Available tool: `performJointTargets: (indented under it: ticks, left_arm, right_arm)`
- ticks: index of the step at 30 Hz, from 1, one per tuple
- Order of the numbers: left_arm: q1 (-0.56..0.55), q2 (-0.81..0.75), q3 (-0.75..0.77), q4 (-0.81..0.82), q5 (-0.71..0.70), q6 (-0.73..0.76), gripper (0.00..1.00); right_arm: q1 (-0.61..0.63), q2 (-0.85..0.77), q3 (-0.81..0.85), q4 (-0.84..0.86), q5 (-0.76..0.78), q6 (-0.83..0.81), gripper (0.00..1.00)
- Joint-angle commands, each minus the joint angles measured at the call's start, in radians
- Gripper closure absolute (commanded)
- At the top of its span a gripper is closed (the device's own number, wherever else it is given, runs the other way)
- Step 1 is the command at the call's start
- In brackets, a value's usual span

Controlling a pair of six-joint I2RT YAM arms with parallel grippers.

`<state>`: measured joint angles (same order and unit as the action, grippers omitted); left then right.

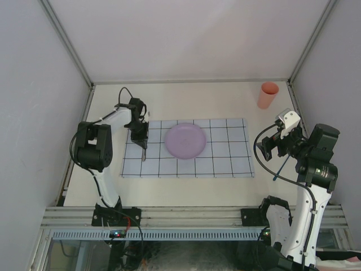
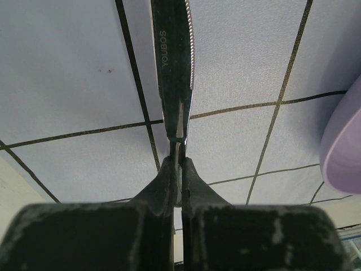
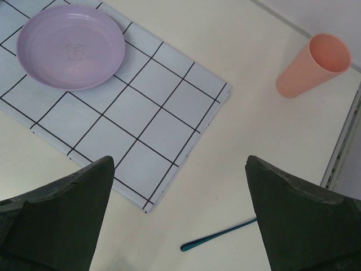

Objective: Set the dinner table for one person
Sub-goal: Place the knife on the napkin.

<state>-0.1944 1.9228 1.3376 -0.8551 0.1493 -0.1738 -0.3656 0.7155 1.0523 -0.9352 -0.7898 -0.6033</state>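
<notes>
- The left hand (image 2: 179,169) is clamped shut on a knife (image 2: 174,68), with the fingers pinched on the narrow end. The serrated blade, stamped YOUBOS, runs out ahead of them.
- In the top view the left hand (image 1: 139,134) hangs over the left part of the checked cloth (image 1: 225,158). The knife (image 1: 144,152) points toward the near edge; I cannot tell whether it touches the cloth.
- The cloth (image 2: 84,84) is pale blue-grey with a dark grid and lies flat. A purple plate (image 1: 185,140) sits on it just right of the knife, and the plate's rim (image 2: 343,141) shows at the side of the left wrist view.
- The right hand (image 3: 179,169) stands wide open and holds nothing. It hovers above bare worktop (image 3: 242,141) off the cloth's right end (image 3: 152,130).
- In the top view the right hand (image 1: 280,144) is raised near the right wall.
- A thin teal utensil (image 3: 217,236) lies on the worktop below the right hand, apart from the cloth; its type is too small to tell.
- An upright peach cup (image 1: 268,94) stands in the far right corner, well apart from the plate (image 3: 70,46).
- The worktop (image 1: 169,101) is matte off-white and fills the booth floor. Aluminium rails (image 1: 192,214) run along its near edge where the arms are bolted.
- Plain white wall panels (image 1: 186,39) close in the left, far and right sides.
</notes>
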Motion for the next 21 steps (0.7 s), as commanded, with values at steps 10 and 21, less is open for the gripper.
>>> performJointTargets:
  ticks: [10, 21]
  left_arm:
    - [0.0, 0.013, 0.014, -0.002, -0.005, -0.01, 1.0]
    - [0.001, 0.04, 0.024, -0.001, 0.002, -0.008, 1.0]
  right_arm:
    - [-0.006, 0.006, 0.006, 0.032, -0.048, 0.009, 0.0]
    - [-0.007, -0.002, -0.009, 0.02, -0.039, -0.006, 0.0]
